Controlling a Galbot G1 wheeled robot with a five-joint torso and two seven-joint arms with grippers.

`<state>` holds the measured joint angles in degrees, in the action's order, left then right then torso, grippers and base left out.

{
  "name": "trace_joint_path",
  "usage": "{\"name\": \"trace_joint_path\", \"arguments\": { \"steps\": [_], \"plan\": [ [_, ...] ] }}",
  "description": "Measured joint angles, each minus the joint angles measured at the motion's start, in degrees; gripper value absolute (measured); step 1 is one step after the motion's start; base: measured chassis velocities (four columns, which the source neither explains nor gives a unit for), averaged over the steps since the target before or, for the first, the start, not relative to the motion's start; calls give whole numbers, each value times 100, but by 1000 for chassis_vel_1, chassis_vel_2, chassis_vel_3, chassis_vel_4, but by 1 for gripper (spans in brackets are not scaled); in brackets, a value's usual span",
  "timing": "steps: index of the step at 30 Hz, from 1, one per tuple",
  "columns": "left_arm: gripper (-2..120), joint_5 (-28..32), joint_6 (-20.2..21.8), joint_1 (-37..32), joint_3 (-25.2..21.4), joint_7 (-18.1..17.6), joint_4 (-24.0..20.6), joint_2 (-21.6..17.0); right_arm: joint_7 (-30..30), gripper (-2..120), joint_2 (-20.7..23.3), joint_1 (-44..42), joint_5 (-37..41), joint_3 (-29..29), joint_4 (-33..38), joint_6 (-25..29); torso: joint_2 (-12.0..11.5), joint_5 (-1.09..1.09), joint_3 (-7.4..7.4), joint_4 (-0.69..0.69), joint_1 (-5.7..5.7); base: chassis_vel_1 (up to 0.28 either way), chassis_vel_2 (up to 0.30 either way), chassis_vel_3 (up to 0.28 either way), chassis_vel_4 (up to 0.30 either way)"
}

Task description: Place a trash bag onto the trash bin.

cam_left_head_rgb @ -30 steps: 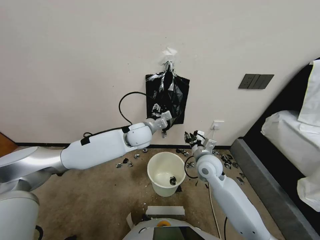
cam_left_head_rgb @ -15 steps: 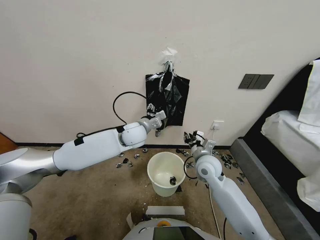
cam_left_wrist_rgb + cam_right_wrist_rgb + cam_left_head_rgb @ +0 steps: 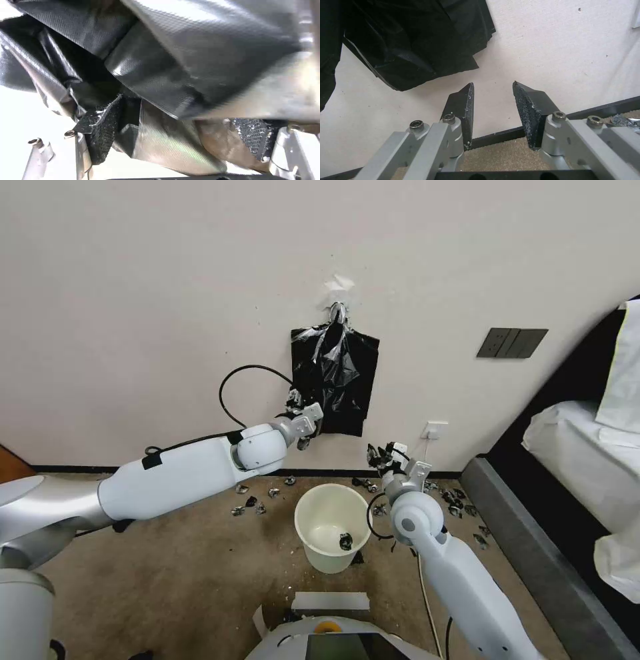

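Note:
A sheaf of black plastic bags [image 3: 337,373] hangs on the wall from a silver clip [image 3: 338,311]. My left gripper [image 3: 297,404] is at the sheaf's lower left corner, open. Wrinkled glossy black plastic [image 3: 186,82] fills the wide space between its fingers [image 3: 100,130]; I cannot tell whether this is a single trash bag. The trash bin [image 3: 313,513], a cream-white pail, stands on the carpet below with a small dark scrap [image 3: 345,542] inside. My right gripper [image 3: 383,455] [image 3: 493,115] hovers by the bin's far right rim, pointing at the wall, open and holding nothing.
Crumpled scraps [image 3: 250,505] litter the carpet along the skirting, left and right of the bin. A bed with a dark frame [image 3: 533,553] takes up the right side. A wall socket [image 3: 435,430] and a switch panel [image 3: 511,343] are on the wall. My base [image 3: 333,637] is just on the near side of the bin.
My left gripper has slid left along the wall to the sheaf's lower left corner, and the sheaf now hangs flatter. The right arm has barely moved.

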<state>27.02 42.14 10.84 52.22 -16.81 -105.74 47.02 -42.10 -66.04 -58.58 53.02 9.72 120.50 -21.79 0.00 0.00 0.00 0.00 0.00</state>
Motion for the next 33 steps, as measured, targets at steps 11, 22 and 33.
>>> {"name": "trace_joint_path", "arguments": {
  "steps": [11,22,33],
  "plan": [
    [79,45,0,322,405,-102,208,181,38,27,22,-41,0,63,2,50,0,0,0,-1,0,0,0,0,0],
    [81,703,-1,795,965,-663,359,262,89,26,-3,-49,5,63,-23,103,0,0,0,0,0,0,0,0,0],
    [60,1123,-1,884,1050,-961,537,403,103,25,17,-67,11,72,-41,141,0,0,0,0,0,0,0,0,0]
  ]
}}
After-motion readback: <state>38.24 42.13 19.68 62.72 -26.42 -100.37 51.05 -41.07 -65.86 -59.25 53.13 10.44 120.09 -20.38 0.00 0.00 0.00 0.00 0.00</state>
